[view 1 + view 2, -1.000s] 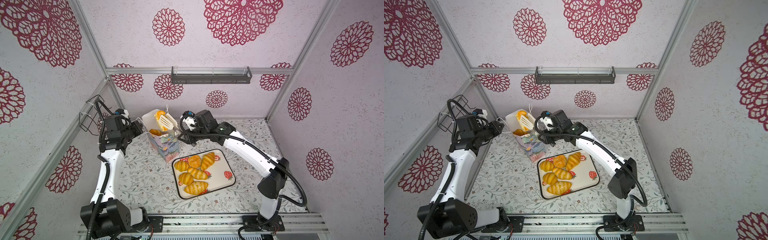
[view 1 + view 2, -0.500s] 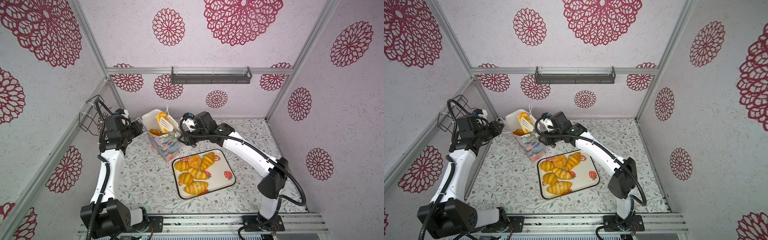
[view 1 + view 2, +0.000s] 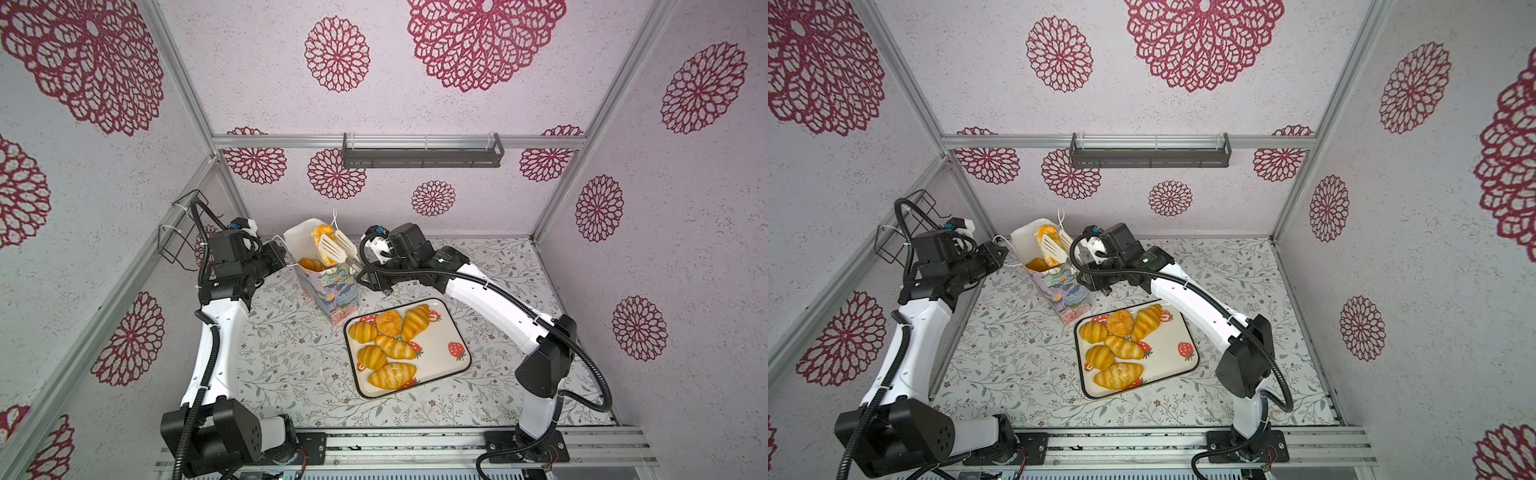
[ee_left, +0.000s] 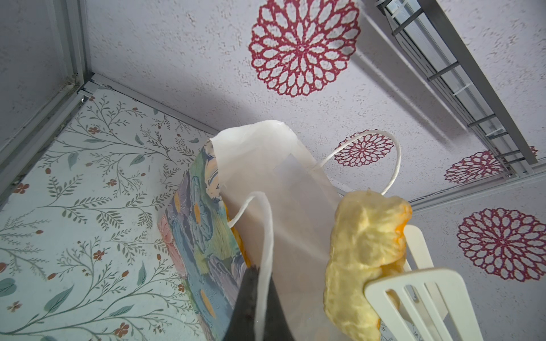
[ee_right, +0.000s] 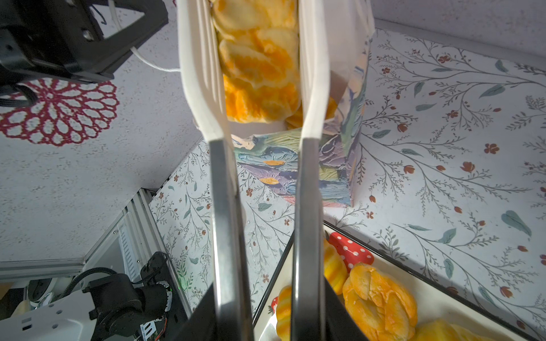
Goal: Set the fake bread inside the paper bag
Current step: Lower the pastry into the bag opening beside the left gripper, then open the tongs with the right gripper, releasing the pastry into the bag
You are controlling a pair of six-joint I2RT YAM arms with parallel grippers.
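The paper bag (image 3: 329,293) stands on the flowered table (image 3: 291,353) with its open mouth up. Its bottom corner is just beside the back left corner of the tray (image 3: 441,337). The back wall is near behind the bag. Bare cloth shows in front of the bag and to the left of the tray, between the two arms.

The left gripper (image 3: 1000,252) is squeezed tight on one white cord handle at the bag's left rim. In the left wrist view the cord (image 4: 266,236) runs over its dark finger.

The right gripper (image 5: 267,313) is clamped on the metal arms of the tongs (image 3: 337,248), which reach over the bag's right rim. The two white blades (image 5: 313,88) press a long, pale bread (image 5: 260,68) from both sides. The bread's long way runs up and down, across the blades. In the left wrist view, one bumpy end of the bread (image 4: 363,245) sticks out past the blades, close to the bag's white inside wall. It is at the bag's mouth in both top views. I cannot tell how deep it sits.

One more orange bread (image 3: 311,264) peeks out inside the bag, by its front rim.

Six more breads lie close together on the left part of the tray (image 3: 1169,345). The tray's right part shows bare.
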